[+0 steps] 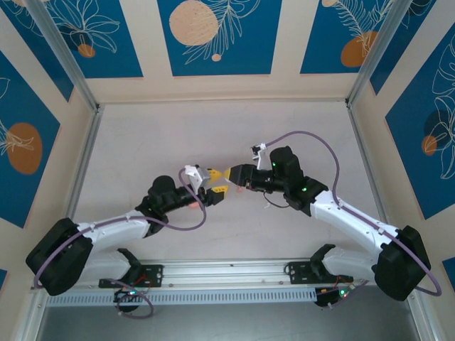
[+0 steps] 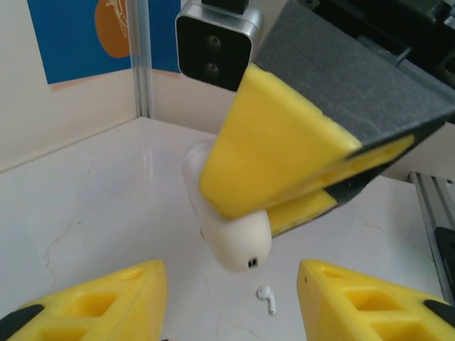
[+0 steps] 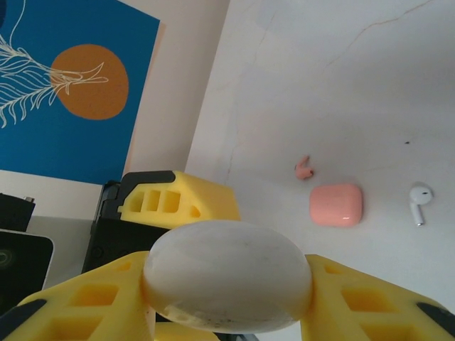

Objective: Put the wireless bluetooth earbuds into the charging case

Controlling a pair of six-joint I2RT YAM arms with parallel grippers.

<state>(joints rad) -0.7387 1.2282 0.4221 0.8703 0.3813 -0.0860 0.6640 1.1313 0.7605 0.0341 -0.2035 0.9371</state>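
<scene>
- Gripping a white oval case (image 3: 227,280), the right gripper (image 1: 231,174) is clamped on it, one yellow plastic finger on each side. The shell is smooth and pebble-like, with faint grey scuffs.
- In the left wrist view the same white case hangs above the table (image 2: 85,206), and a small dark square mark shows at its lower end.
- The left gripper (image 2: 233,288) sits just near of the white case with its jaws spread. Nothing lies between its yellow, hollow-ribbed fingers (image 2: 99,298).
- The two grippers meet tip to tip over the middle of the table.
- The charging case (image 3: 336,204) lies flat on the table, lid shut. It is a glossy salmon-pink rounded rectangle, well apart from both grippers.
- One pink earbud (image 3: 304,168), a tiny bean-shaped piece, rests just beside the charging case's left corner, not touching it.
- A white stemmed earbud (image 3: 419,202) lies on the table to the charging case's right, near it but apart.
- The table is white and matte, with thin marble-like veins.
- The wall panels (image 3: 64,106) are blue, with an orange disc and white line-drawn leaves.
</scene>
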